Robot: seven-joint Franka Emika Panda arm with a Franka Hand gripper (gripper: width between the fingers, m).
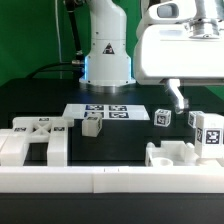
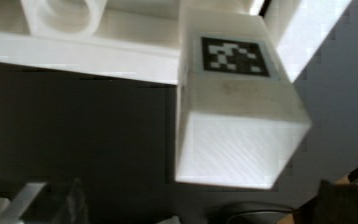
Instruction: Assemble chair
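Your gripper (image 1: 177,99) hangs spread wide at the exterior view's right. A chunky matte-white plastic tagged chair block (image 2: 238,110) sits below it, ungripped.

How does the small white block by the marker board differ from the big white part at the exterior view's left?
Size: the small matte-white plastic block is compact; the large blocky matte-white plastic part is far wider. Place: the block sits before the marker board; the large part lies nearer the long white front rail. Both are white, on the black table.
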